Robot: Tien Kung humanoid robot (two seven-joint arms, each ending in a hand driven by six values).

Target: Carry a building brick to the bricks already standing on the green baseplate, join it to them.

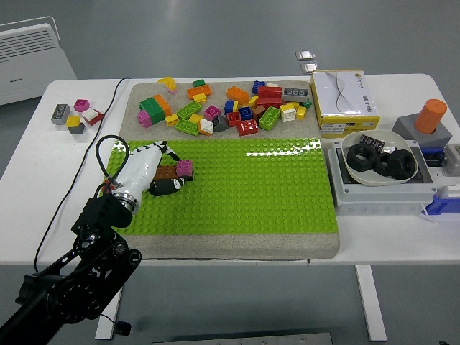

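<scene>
We can read no brand or wording: the print on the yellow-and-white box (344, 101) is too small to make out.

Our landmark is the green baseplate (251, 183), which lies on a pale slab on the white counter (65, 187); the floor around is grey, and a white heater (32, 54) stands beyond the counter's far left corner. Just behind the baseplate we see a loose pile of bricks (223, 108) in many colours, and well to its far left a small cluster of four bricks (75, 115). To the right of the baseplate a grey box carries a white bowl (377, 162) of black rings, and beyond that stands an orange cylinder (431, 115) on a grey block.

Our left robot hand (154, 172), white with black fingertips, reaches in over the baseplate's left part, its black arm rising from the lower left corner. Its fingers close around a brown brick (165, 172) with a magenta brick (185, 169) just at its right end, both resting on the baseplate studs near its left edge. A black cable loops beside the wrist.
</scene>
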